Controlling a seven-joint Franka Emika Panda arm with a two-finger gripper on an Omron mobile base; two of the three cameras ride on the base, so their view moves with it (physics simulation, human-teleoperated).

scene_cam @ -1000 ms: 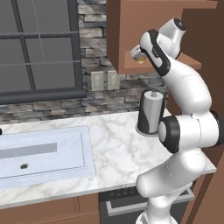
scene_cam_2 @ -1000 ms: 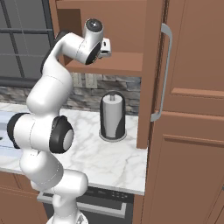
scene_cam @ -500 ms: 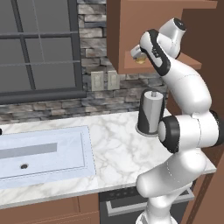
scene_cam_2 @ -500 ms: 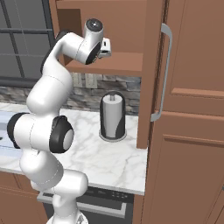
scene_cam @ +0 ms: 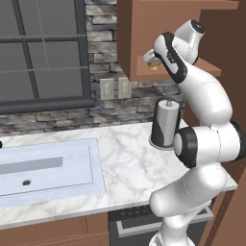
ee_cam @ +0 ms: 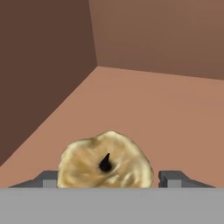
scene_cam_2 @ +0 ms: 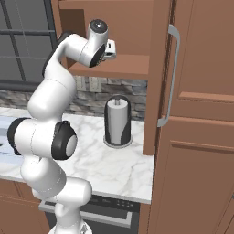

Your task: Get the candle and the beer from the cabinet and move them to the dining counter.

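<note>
While I am watching the hand view, the candle (ee_cam: 105,162) is sitting on the cabinet's (scene_cam_2: 119,66) wooden shelf floor, gold-tan with a dark wick, lying between the two fingers (ee_cam: 175,178). Those fingers are standing apart on either side of it; whether they are pressing its sides I cannot tell.

Items I am logging:
- Gripper (ee_cam: 106,180): reaching into the open wall cabinet, hand raised at shelf height.
- Candle in the left base view (scene_cam: 153,65): showing at the near shelf edge beside the arm.
- Paper towel roll (scene_cam_2: 118,122): standing upright on the marble worktop (scene_cam: 127,161), below the shelf.
- Sink (scene_cam: 45,166): lying at the left of that worktop.
</note>
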